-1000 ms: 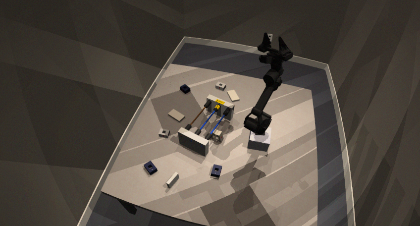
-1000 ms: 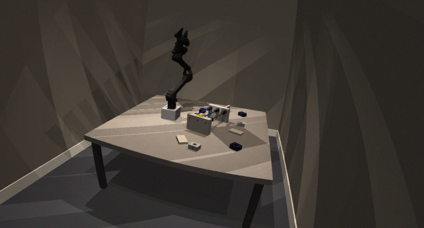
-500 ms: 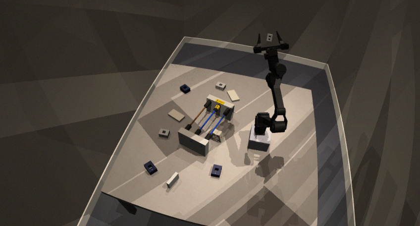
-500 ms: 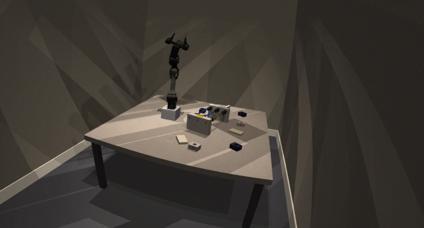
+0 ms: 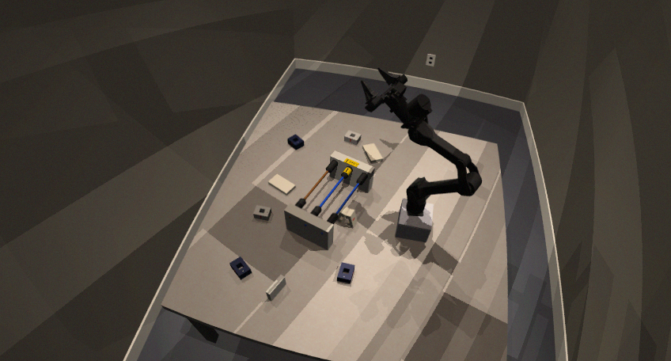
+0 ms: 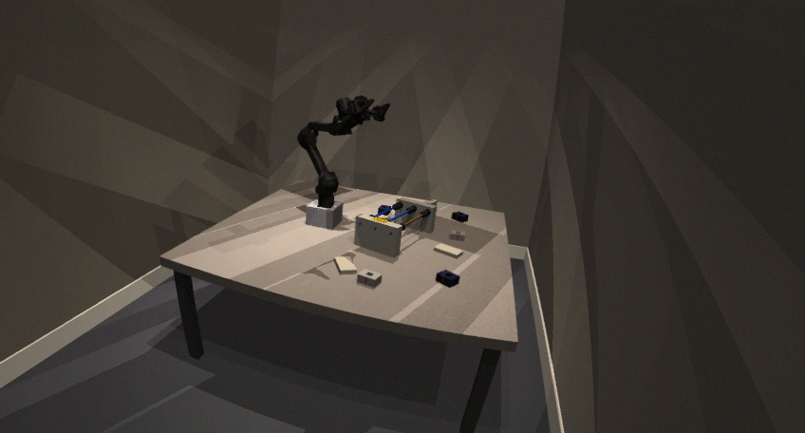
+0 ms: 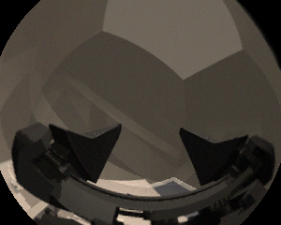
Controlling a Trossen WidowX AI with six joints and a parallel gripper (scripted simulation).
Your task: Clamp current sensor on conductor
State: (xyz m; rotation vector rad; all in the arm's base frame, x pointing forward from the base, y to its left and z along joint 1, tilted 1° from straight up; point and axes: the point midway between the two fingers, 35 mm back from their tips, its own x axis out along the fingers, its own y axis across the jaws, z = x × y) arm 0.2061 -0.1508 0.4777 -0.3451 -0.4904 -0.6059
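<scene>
A rig of two grey end blocks (image 5: pixel 308 226) (image 6: pixel 377 235) carries three conductors: one orange (image 5: pixel 315 186) and two blue. The middle blue conductor (image 5: pixel 332 191) has a yellow collar (image 5: pixel 346 171) under a yellow label (image 5: pixel 350 161) on the far block. The pale box-shaped sensor (image 5: pixel 348 217) stands on the table right of the rig, beside the right-hand blue conductor (image 5: pixel 349 197). I cannot tell whether they touch. My gripper (image 5: pixel 377 81) (image 6: pixel 378 110) (image 7: pixel 151 129) is open and empty. It is high in the air above the table's far side, pointing away from the rig. The wrist view shows mostly walls, with a sliver of the table at the bottom edge.
Dark blue blocks (image 5: pixel 295 141) (image 5: pixel 240 267) (image 5: pixel 345 272), grey blocks (image 5: pixel 352 136) (image 5: pixel 262 212), cream plates (image 5: pixel 281 184) (image 5: pixel 373 152) and a grey bar (image 5: pixel 275 286) lie scattered around the rig. The arm's base (image 5: pixel 414 223) (image 6: pixel 324 213) stands right of the rig.
</scene>
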